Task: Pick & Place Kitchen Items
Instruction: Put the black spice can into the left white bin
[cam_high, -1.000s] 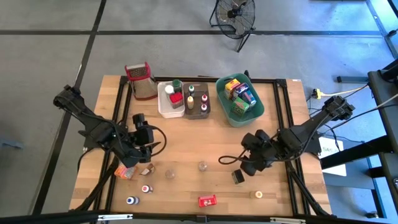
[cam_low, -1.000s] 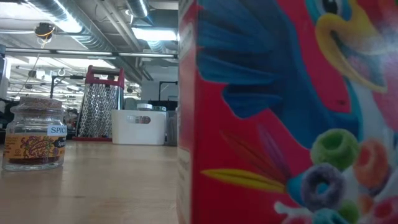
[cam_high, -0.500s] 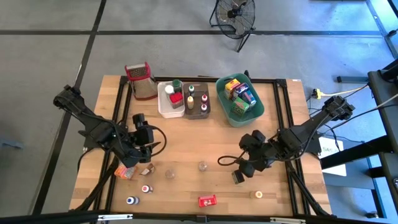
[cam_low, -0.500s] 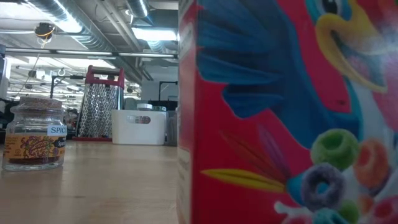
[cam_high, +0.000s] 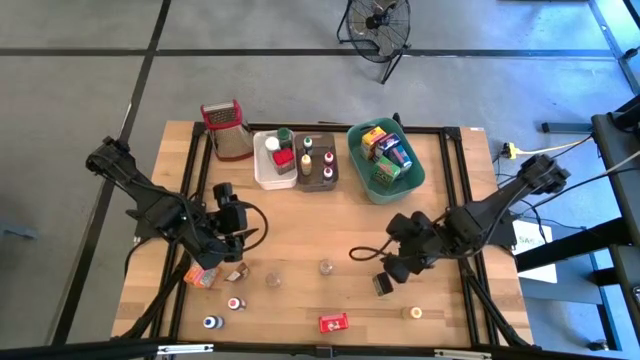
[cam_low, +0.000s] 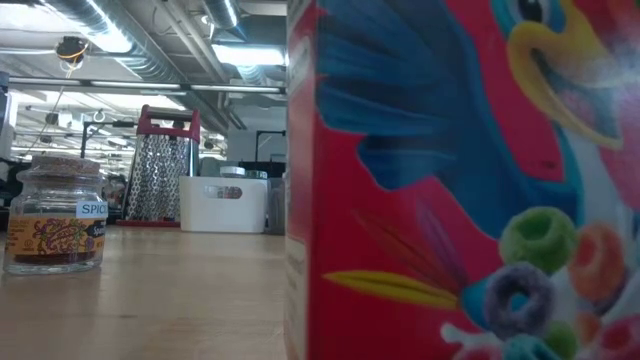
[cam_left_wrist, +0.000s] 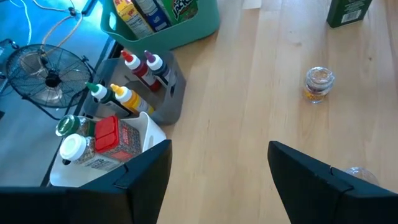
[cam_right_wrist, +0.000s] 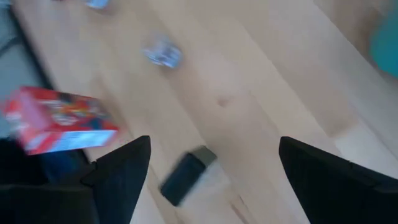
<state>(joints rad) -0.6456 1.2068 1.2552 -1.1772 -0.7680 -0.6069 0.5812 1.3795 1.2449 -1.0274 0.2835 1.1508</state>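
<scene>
The right gripper (cam_high: 392, 268) is held with jaws spread high above a small dark box (cam_high: 382, 284) lying on the bench (cam_high: 300, 225). Its long axis probably runs obliquely between them. The left gripper (cam_high: 232, 258), farther off, is also spread and empty.

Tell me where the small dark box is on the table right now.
In the high view the small dark box lies on the table's right half near the front edge, just below the right tool, with a red box to its front-left.
</scene>
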